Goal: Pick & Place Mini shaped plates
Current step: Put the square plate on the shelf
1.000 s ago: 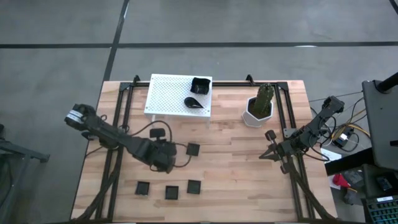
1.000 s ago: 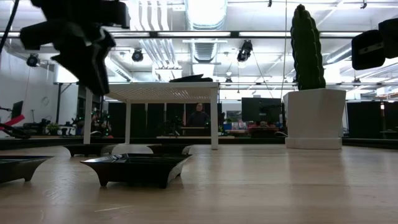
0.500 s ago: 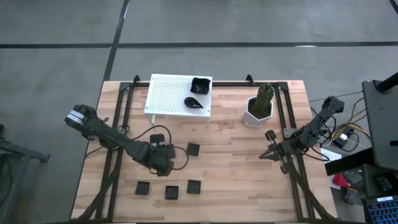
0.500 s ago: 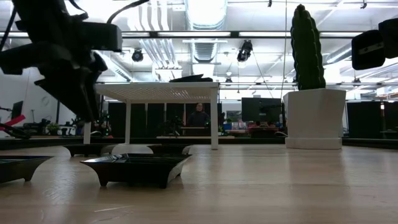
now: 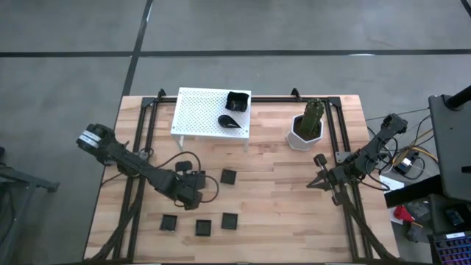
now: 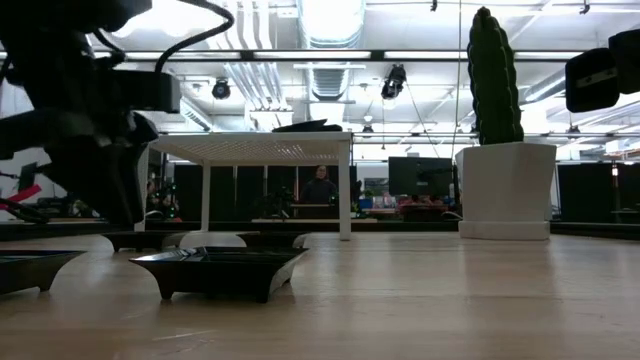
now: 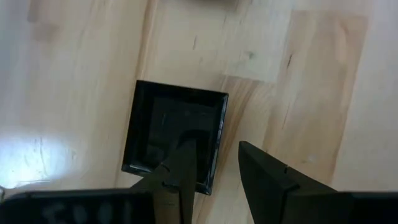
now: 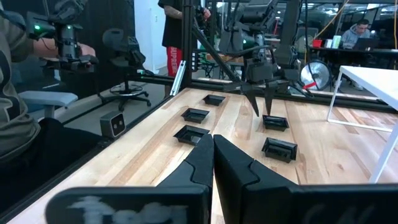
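Black mini square plates lie flat on the wooden table: one (image 5: 229, 176) mid-table and three (image 5: 203, 227) in a row near the near edge. Another square plate (image 7: 174, 134) lies under my left gripper (image 5: 193, 193), which is open and points down. One finger (image 7: 185, 155) stands over the plate's inside, and the other (image 7: 255, 158) stands outside its rim. A raised-rim square plate (image 5: 236, 101) and a teardrop plate (image 5: 232, 121) rest on the white rack (image 5: 199, 110). My right gripper (image 5: 315, 182) is shut and waits at the table's right side. My left gripper straddles one edge (image 7: 214, 140) of the square plate from above, with its fingers pointing down. I cannot tell whether either fingertip touches the plate. The plate lies flat on the table.
A white pot with a green cactus (image 5: 307, 125) stands right of the rack. Black frame rails (image 5: 147, 125) run along the table's left, right and far sides. A cable (image 5: 173, 156) loops beside the left arm. Bare wood (image 5: 280, 206) lies between the two arms. People show beyond the table's left edge.
My left gripper has come down toward the square plate beneath it, and it has shifted slightly toward the table's near-left. The plates and my right arm have not moved.
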Tool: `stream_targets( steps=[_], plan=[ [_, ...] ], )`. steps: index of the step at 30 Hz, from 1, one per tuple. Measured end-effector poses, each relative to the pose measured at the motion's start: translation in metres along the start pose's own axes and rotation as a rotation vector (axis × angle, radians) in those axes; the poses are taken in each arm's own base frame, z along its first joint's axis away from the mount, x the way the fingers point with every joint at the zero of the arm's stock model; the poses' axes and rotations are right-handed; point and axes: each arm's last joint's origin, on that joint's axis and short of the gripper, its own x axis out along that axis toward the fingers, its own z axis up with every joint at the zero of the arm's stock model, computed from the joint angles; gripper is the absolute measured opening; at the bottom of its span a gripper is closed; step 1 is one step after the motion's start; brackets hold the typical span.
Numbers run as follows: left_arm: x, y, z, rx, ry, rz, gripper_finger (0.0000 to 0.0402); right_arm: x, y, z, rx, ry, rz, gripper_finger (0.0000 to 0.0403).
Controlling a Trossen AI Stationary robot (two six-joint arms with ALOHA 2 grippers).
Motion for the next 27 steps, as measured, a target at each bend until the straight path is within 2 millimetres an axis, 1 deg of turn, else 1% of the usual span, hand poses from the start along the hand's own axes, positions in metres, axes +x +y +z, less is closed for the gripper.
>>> stream_targets(
  steps=[9,19,27],
  plan=[
    [0.005,0.002,-0.005,0.021,-0.015,0.021,0.0115,0.0,0.0,0.0,0.0,0.0,0.0,0.0008],
    [0.011,0.0,-0.009,0.019,-0.039,0.002,0.0115,0.0,0.0,0.0,-0.001,0.0,0.0,0.0008],
    [0.012,0.001,-0.011,0.062,-0.041,0.014,0.0115,0.0,0.0,0.0,0.0,0.0,0.0,0.0008]
  ],
)
